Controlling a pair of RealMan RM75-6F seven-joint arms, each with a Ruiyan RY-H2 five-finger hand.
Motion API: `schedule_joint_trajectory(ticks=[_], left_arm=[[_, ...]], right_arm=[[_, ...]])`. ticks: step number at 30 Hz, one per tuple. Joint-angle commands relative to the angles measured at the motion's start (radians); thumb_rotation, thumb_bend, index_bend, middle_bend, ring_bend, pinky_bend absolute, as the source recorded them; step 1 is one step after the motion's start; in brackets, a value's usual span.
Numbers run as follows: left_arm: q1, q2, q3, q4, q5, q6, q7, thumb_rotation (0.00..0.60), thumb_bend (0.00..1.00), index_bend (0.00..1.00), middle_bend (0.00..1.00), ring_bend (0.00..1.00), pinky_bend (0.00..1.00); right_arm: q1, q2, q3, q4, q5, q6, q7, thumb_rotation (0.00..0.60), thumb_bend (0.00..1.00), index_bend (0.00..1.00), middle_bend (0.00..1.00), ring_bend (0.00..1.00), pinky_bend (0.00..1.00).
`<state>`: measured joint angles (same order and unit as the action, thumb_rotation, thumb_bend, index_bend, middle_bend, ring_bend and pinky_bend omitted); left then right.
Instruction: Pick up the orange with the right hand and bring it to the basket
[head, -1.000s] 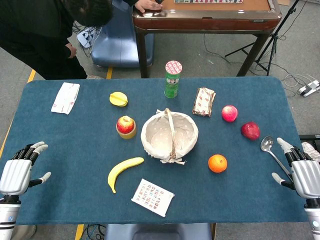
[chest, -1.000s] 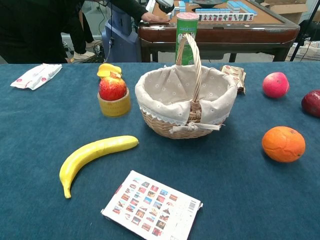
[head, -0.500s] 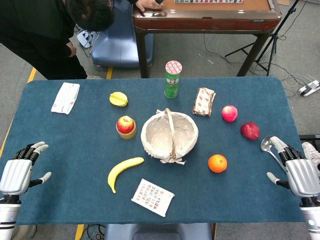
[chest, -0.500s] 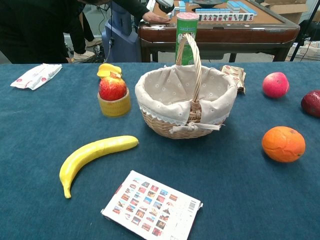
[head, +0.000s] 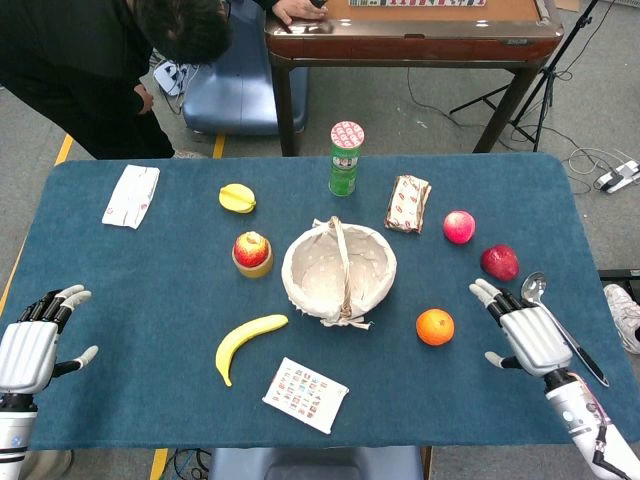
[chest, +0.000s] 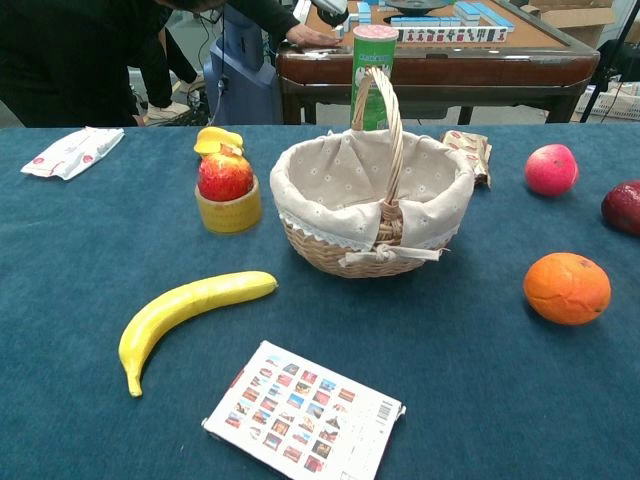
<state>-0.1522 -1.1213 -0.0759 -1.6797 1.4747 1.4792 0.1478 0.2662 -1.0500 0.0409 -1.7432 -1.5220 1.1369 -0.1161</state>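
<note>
Reach step: right robot hand (head: 528, 337), fingers apart and empty, hovered just right of the orange (head: 435, 327); next, close on it, then carry left to the basket (head: 338, 272).

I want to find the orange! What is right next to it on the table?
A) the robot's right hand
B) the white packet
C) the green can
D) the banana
A: in the head view the open right hand sits just beside the orange, not touching it, while the other things lie farther away.
</note>
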Motion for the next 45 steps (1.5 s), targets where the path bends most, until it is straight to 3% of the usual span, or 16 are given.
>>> schedule_joint_trajectory(ticks=[1,23,25,30,34,39,45], left_arm=[[0.001,0.0,0.001,0.0,0.001,0.001,0.0,0.6,0.17,0.27,0.19,0.17,0.23],[0.009,-0.002,0.003,0.012,-0.015,-0.004,-0.004,0.6,0.17,0.27,0.19,0.17,0.23],[0.01,-0.002,0.003,0.012,-0.013,-0.002,-0.004,0.6,0.17,0.27,0.19,0.17,0.23],[0.012,0.0,0.002,0.013,-0.013,0.001,-0.008,0.6,0.17,0.27,0.19,0.17,0.23],[0.015,0.001,0.002,0.015,-0.015,0.003,-0.011,0.6,0.17,0.27,0.19,0.17,0.23],[0.016,0.005,0.001,0.012,-0.017,0.002,-0.01,0.6,0.17,0.27,0.19,0.17,0.23],[0.014,0.002,0.001,0.007,-0.007,0.005,-0.005,0.6,0.17,0.27,0.19,0.17,0.23]], right_arm=[[0.051,-0.035,0.003,0.01,0.033,-0.069,-0.029,0.6,0.08,0.0,0.08,0.11,0.34],[0.186,-0.234,0.001,0.185,0.136,-0.248,-0.061,0.6,0.11,0.01,0.13,0.12,0.34],[0.192,-0.25,0.005,0.204,0.136,-0.243,-0.051,0.6,0.15,0.05,0.16,0.14,0.37],[0.198,-0.274,0.003,0.241,0.129,-0.228,-0.038,0.6,0.26,0.31,0.33,0.28,0.54],[0.193,-0.256,0.0,0.24,0.11,-0.198,-0.013,0.6,0.28,0.4,0.36,0.33,0.62],[0.178,-0.158,0.023,0.162,0.074,-0.115,0.044,0.6,0.28,0.41,0.37,0.35,0.64],[0.199,-0.055,0.074,0.079,0.075,-0.089,0.097,0.6,0.28,0.41,0.38,0.36,0.64]])
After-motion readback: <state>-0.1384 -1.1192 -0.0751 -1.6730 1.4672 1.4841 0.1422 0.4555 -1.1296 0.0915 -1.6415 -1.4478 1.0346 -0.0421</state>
